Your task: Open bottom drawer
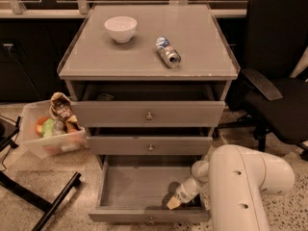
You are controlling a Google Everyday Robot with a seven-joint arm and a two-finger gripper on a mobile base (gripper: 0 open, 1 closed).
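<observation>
The claw (174,202) sits inside the bottom drawer (134,189), its state I cannot tell; best draw straight outward, level, without twisting.

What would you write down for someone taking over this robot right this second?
Gripper: low inside the bottom drawer, near its front right corner.
Bottom drawer: pulled out well past the two drawers above it, with its grey floor in view.
Done: the drawer looks open, but it is still being pulled out.
Left: pulling the drawer further out, then lifting the arm out without bumping the drawer's front edge.
Nearby: a bowl and a can on the cabinet top.
</observation>
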